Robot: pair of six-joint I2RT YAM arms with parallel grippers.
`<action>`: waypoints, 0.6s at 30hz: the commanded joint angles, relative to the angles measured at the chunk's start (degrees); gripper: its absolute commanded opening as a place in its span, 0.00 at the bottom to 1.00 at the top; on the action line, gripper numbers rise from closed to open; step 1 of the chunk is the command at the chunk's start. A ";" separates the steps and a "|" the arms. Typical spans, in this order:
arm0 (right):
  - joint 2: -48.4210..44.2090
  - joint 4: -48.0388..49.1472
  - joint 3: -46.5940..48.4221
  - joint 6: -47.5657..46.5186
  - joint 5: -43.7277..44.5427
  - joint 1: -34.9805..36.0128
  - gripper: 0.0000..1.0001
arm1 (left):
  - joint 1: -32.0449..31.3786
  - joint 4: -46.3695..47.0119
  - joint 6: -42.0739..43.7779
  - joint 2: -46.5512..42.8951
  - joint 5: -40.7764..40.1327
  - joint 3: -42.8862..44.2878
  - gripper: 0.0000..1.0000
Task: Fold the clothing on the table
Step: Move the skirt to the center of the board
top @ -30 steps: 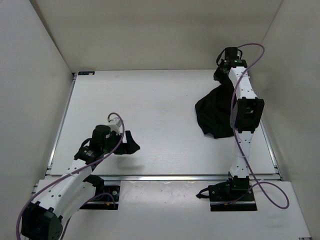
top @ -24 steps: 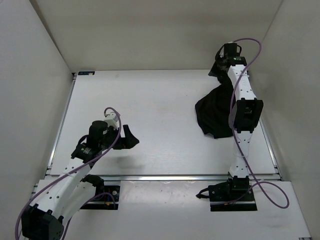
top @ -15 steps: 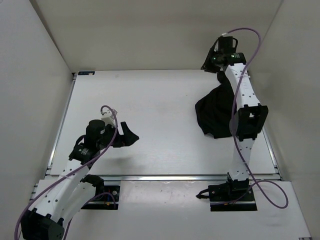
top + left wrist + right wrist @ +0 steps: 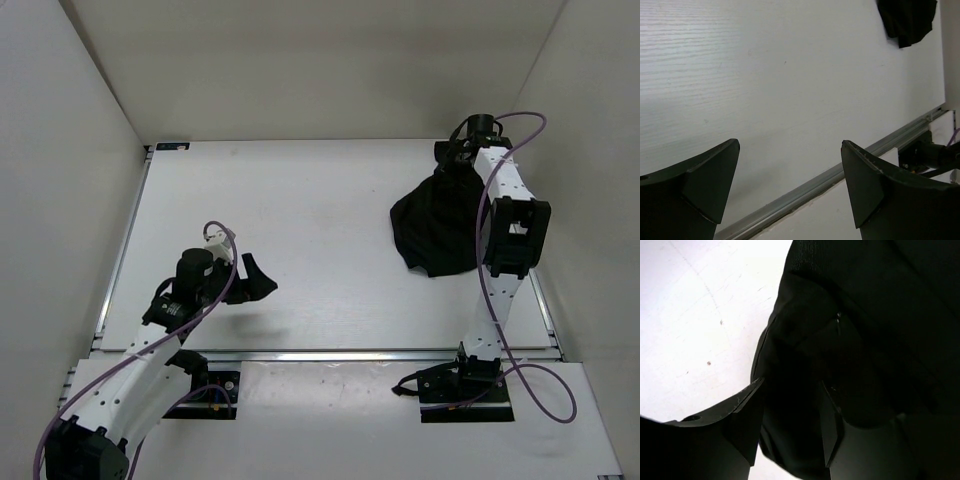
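The clothing (image 4: pixel 430 228) is a crumpled black heap at the back right of the white table (image 4: pixel 300 190). My right gripper (image 4: pixel 456 160) hangs over the heap's far top corner. In the right wrist view its jaws (image 4: pixel 790 382) stand apart, with dark folds of the clothing (image 4: pixel 865 315) filling the gap and lying below. I cannot tell whether the fingers touch the fabric. My left gripper (image 4: pixel 258 278) hovers open over bare table at the front left. Its wide-spread fingers (image 4: pixel 790 145) hold nothing, and the clothing (image 4: pixel 907 20) shows far off.
A metal rail (image 4: pixel 330 354) runs along the table's near edge, seen close under the left fingers (image 4: pixel 840 170). White walls enclose the left, back and right sides. The right arm's purple cable (image 4: pixel 530 130) loops near the right wall.
The right gripper has swung from the back edge to the right and down onto the heap's top, and its jaws have parted. The left gripper shifted slightly and stays open.
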 commanded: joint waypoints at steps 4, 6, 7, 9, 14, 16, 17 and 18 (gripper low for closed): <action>9.58 -0.27 11.95 1.16 -0.06 0.86 0.44 | -0.20 -2.24 3.20 0.38 -4.54 0.38 0.94; 11.18 -1.24 13.90 0.98 0.82 1.56 0.44 | 0.15 -1.36 3.29 0.73 -4.19 0.11 0.94; 11.88 -1.42 14.69 0.98 1.17 1.48 0.44 | -0.11 -0.93 3.12 0.47 -4.54 -0.15 0.93; 12.85 -1.16 15.22 1.42 1.09 1.74 0.42 | -0.29 -0.66 2.94 0.73 -4.02 -0.42 0.94; 14.96 0.42 15.14 1.77 -2.15 1.04 0.17 | -0.73 -0.57 3.55 0.55 -4.19 -0.95 0.94; 15.14 2.00 15.49 1.33 -4.88 0.77 0.00 | -0.99 -0.22 3.55 0.47 -4.89 -1.38 0.93; 15.14 2.35 15.32 -0.06 -7.24 0.95 0.00 | -1.08 -0.66 3.56 0.64 -4.72 -1.39 0.94; 14.62 4.01 16.44 -1.55 -10.92 2.17 0.00 | -1.25 -0.14 3.99 0.55 -4.63 -1.47 0.94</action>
